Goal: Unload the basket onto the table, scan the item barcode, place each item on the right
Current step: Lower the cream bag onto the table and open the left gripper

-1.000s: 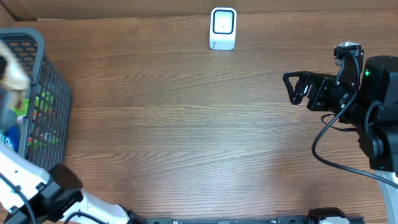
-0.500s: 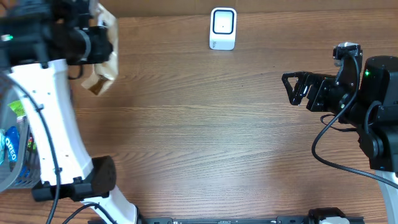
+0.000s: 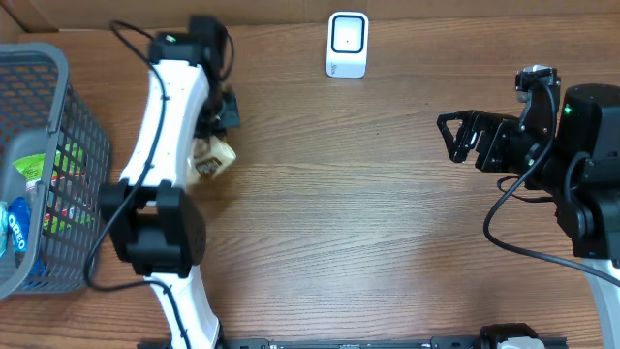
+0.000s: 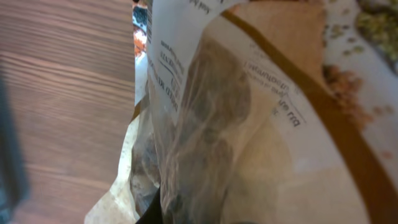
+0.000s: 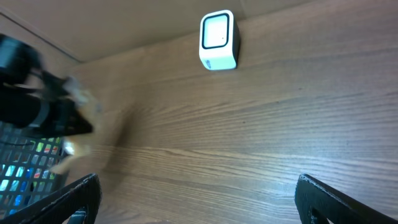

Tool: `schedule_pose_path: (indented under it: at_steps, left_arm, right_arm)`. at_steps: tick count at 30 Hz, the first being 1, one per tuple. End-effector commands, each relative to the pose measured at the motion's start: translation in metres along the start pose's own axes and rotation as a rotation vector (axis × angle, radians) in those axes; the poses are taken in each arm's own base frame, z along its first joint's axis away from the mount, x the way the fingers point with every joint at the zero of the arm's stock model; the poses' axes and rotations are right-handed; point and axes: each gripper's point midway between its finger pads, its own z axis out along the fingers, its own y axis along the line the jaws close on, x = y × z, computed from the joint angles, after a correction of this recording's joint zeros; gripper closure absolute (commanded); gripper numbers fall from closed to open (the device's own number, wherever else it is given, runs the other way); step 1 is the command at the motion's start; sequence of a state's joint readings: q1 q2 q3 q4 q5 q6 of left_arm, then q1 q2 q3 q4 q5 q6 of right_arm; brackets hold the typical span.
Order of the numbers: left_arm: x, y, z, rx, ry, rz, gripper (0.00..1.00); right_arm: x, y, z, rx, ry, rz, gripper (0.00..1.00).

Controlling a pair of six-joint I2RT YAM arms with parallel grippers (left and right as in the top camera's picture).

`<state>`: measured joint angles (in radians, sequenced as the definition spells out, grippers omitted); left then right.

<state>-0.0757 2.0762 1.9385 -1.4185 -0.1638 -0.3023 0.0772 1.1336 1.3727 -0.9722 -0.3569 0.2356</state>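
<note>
Overhead, the left arm reaches up the left part of the table (image 3: 339,223), and its left gripper (image 3: 222,115) hangs over the wood with the fingers pinched tight on the top of a snack bag (image 3: 211,158). The bag dangles below the fingers, pale tan with a darker patch, just right of the wire basket (image 3: 60,78) and well left of the scanner (image 3: 347,44). The scanner, a small white box with a dark window, stands at the far edge of the table.

From the left wrist, the bag (image 4: 249,112) fills nearly the whole picture: clear crinkled film, a tan paper panel with a brown stripe, and lines of small print too blurred to read. I see no barcode on this face.

The basket holds a blue biscuit packet (image 3: 14,229) and something green (image 3: 34,171).

The right gripper (image 3: 453,137) sits off at the right side, its fingers spread wide around nothing, pointing toward the middle of the table. From the right wrist, both fingertips (image 5: 79,194) show at the bottom corners, with the scanner (image 5: 217,40) ahead and the left arm a dark blur at the left.
</note>
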Motion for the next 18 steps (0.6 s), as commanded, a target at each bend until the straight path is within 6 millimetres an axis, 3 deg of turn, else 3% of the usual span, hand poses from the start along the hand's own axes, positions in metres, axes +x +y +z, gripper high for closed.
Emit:
schedule_pose_path:
  at_steps: [1, 5, 6, 9, 10, 11, 13, 15, 18]
  left_arm:
    - [0.005, 0.001, 0.040, -0.065, 0.047, -0.067, 0.96]
    - [0.012, -0.008, 0.066, -0.057, 0.091, -0.068, 0.92]
    - [0.014, -0.010, 0.068, -0.056, 0.101, -0.057, 0.81]
    - [0.016, -0.014, 0.066, -0.037, 0.108, -0.007, 0.30]
    - [0.015, -0.015, 0.063, -0.029, 0.103, -0.001, 0.18]
    - [0.012, -0.017, 0.057, -0.014, 0.095, 0.006, 0.15]
    - [0.006, -0.019, 0.042, 0.019, 0.070, 0.025, 0.13]
    - [-0.005, -0.024, 0.009, 0.079, 0.014, 0.052, 0.13]
    - [-0.024, -0.022, -0.063, 0.160, -0.138, 0.072, 0.13]
  right_arm:
    - [-0.006, 0.001, -0.001, -0.003, -0.008, 0.005, 0.00]
    - [-0.005, 0.000, 0.003, -0.004, 0.006, 0.010, 0.00]
    - [-0.005, 0.001, 0.003, -0.010, 0.008, 0.010, 0.00]
    - [-0.005, 0.004, 0.003, -0.024, 0.009, 0.009, 0.00]
    - [-0.005, 0.004, 0.003, -0.025, 0.008, 0.008, 0.00]
    - [-0.006, 0.004, 0.003, -0.025, 0.006, 0.008, 0.00]
    - [-0.007, 0.004, 0.003, -0.026, 0.004, 0.006, 0.00]
    - [-0.007, 0.004, 0.003, -0.027, 0.002, 0.005, 0.00]
    - [-0.007, 0.005, 0.003, -0.029, 0.001, 0.005, 0.00]
